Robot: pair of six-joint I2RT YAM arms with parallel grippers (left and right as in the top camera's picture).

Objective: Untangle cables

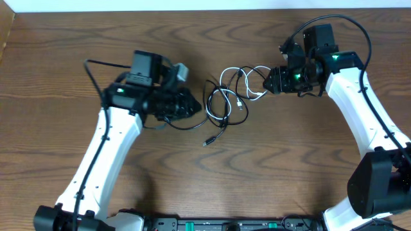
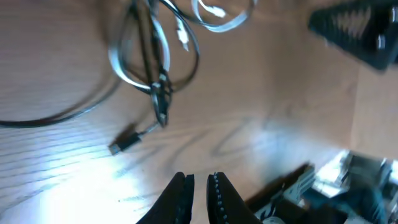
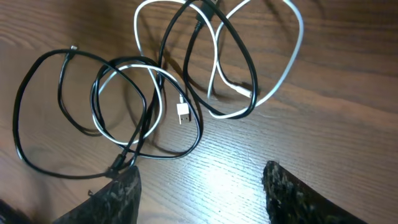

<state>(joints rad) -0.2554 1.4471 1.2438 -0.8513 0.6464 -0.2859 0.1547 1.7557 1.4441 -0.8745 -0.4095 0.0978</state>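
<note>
Brown wood-grain table [image 1: 308, 160] under a fixed overhead camera, both arms reaching in toward the middle. From my seat the two cords lie together at the centre, between the grippers. Black cable [image 1: 221, 106] sits nearer the left arm, coiled in several overlapping loops, with one tail running out toward the near edge and ending in a small plug [image 1: 209, 141] lying flat on the wood. White cable [image 1: 255, 95] sits nearer the right arm, and its loops cross over and under the black ones, so the two are interlaced where they meet. In the right wrist view a white plug end [image 3: 182, 113] lies inside the overlap of the loops. Left gripper [image 2: 200, 180] is just beside the black coil on its left side, fingers drawn almost together with only a thin slit between them, nothing in it. Right gripper [image 3: 202, 174] is at the right edge of the white loops, fingers spread wide, bare wood between them, gripping nothing. Whether either fingertip touches a cord I cannot tell from these views
</note>
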